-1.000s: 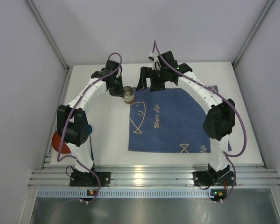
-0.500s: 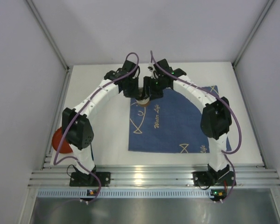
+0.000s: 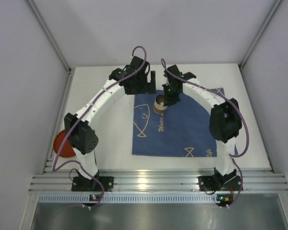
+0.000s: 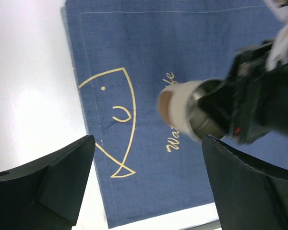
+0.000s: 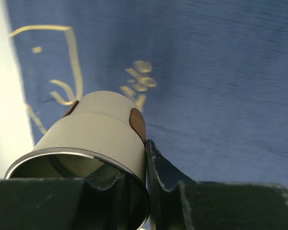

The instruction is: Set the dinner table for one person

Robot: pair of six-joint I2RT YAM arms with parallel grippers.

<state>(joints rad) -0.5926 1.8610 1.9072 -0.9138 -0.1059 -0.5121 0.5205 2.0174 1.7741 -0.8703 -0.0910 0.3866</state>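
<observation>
Nearest you, the ridged rail (image 3: 158,181) edged the white bench (image 3: 110,129), which lay flat beneath both arms, a red round thing (image 3: 62,144) at its left side. Farther on lay the blue fish placemat (image 3: 182,132); over its far part your right hand (image 5: 146,165) pinched the rim of a tilted cream cup (image 5: 101,129), and your left hand (image 4: 149,172) hung beside it, fingers spread

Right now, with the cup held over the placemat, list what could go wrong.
1. The right gripper has its fingers on only the rim wall of the tilted cup; it may slip, or tip when set down.
2. The open left gripper hangs close beside it; the arms may collide.
</observation>
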